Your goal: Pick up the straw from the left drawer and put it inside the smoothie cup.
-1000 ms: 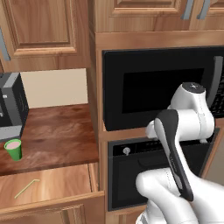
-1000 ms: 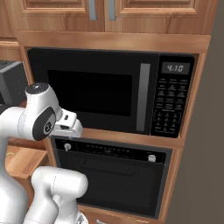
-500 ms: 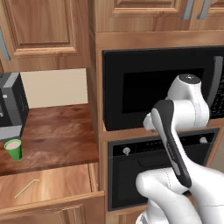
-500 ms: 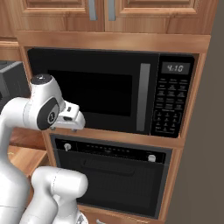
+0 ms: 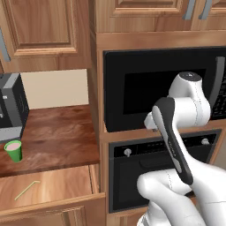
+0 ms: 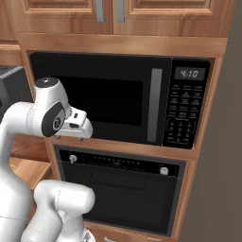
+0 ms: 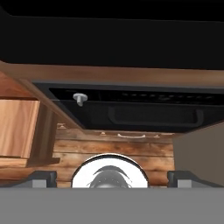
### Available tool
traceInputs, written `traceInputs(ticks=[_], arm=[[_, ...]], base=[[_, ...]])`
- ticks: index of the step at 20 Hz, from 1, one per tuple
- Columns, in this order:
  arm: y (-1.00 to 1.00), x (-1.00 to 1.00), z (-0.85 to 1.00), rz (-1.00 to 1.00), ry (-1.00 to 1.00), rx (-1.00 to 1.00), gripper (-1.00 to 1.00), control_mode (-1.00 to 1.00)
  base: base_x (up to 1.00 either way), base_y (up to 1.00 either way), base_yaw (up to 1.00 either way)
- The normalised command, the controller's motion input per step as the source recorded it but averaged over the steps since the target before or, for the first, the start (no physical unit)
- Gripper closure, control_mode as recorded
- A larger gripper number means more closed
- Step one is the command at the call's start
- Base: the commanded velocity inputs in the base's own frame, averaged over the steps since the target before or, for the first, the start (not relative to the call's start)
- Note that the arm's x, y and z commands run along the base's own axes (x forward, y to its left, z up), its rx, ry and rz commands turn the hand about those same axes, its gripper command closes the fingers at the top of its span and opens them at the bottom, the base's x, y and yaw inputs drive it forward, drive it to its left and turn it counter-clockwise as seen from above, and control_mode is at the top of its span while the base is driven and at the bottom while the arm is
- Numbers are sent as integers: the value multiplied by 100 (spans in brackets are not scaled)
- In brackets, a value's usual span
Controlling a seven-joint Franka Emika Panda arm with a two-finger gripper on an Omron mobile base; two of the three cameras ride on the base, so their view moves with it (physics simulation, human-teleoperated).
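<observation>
Arm: swung further left in frame, upper joint risen before the microwave point(image 5: 159, 88).
Pincer point(image 7: 112, 176): jaws apart, empty.
Straw point(image 5: 26, 190): untouched in left drawer point(image 5: 53, 187) (lower left); reach pending.

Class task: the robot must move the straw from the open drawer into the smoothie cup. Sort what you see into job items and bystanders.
Job items: straw, left drawer, smoothie cup, open end effector.
Bystanders: microwave, oven, coffee machine, upper cabinets.
</observation>
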Motion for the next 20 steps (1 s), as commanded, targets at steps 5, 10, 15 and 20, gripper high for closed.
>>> traceInputs(ticks=[5,10,15,20], arm=[[0,1,0,0,0,0,-100,100],[0,0,0,0,0,0,-100,100],[0,0,0,0,0,0,-100,100],[0,0,0,0,0,0,-100,100]], base=[[-1,0,0],[-37,0,0],[-72,0,0],[-71,7,1]])
